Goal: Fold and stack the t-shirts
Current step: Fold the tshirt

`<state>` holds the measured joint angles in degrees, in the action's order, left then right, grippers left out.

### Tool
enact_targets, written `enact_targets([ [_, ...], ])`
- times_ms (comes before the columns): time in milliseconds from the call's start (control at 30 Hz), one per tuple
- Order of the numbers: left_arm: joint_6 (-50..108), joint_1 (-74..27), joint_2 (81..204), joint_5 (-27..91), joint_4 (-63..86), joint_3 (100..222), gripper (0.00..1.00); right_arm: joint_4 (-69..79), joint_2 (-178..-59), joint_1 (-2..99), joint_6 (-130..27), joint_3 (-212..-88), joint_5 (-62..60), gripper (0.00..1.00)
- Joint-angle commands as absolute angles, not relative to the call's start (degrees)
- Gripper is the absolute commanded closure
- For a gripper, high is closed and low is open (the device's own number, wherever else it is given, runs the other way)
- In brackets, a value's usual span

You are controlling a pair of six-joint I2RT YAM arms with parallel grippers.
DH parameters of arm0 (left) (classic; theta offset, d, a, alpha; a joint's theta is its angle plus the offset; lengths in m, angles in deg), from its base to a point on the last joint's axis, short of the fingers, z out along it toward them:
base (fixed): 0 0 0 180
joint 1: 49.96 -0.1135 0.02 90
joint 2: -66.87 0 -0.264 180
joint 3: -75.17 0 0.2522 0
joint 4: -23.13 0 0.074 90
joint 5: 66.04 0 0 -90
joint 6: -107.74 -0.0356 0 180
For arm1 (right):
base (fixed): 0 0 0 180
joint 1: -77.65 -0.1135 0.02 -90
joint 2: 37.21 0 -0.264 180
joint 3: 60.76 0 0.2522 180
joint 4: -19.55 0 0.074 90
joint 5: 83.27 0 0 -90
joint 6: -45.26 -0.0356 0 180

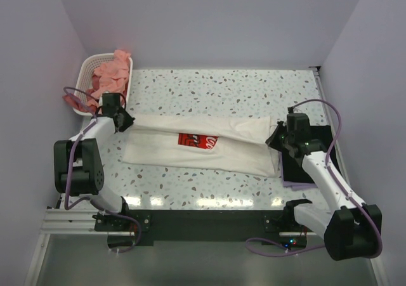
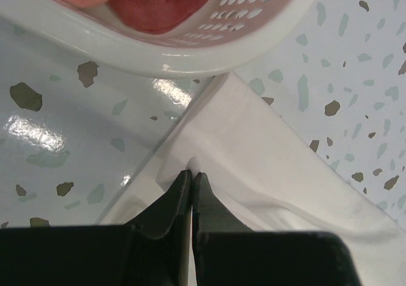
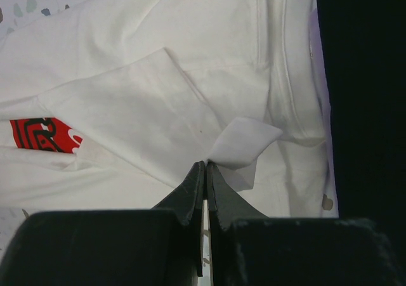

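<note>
One white tee (image 1: 190, 156) lies stretched sideways across the middle of the speckled table (image 1: 222, 89). It's soft cloth folded lengthwise, with the red logo (image 1: 198, 140) peeking out under the flap. At one end the left gripper (image 2: 191, 175) is pinched tight on its edge, and at the other the right gripper (image 3: 206, 167) is clamped on a little raised fold. The top view shows a black tee (image 1: 292, 169) lying on a lilac one (image 1: 290, 185) by the right arm. The left wrist cam gets the glossy perforated basket (image 2: 254, 39) and the crumpled pink tees (image 2: 152, 10) up close.
</note>
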<state>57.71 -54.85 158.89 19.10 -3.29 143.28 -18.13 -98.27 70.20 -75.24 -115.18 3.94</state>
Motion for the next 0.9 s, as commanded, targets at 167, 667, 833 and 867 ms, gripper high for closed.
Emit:
enact_targets([
  [167, 58.6, -55.7, 155.3, 18.1, -2.1, 140.9, 1.0, -18.3, -96.3, 70.4, -76.6, -112.7, 1.5, 1.0],
  [667, 60.1, -56.3, 151.3, 19.9, -0.1, 135.4, 0.69, -17.7, -93.6, 70.4, -76.0, -107.9, -1.9, 0.66],
  [833, 60.1, -56.3, 148.1, 21.6, -0.2, 136.4, 0.55, -17.2, -92.8, 69.7, -74.0, -111.2, -4.1, 0.52],
  [867, 60.2, -56.3, 148.0, 22.2, -0.3, 136.7, 0.55, -16.8, -94.3, 69.1, -74.1, -111.9, -4.0, 0.51],
])
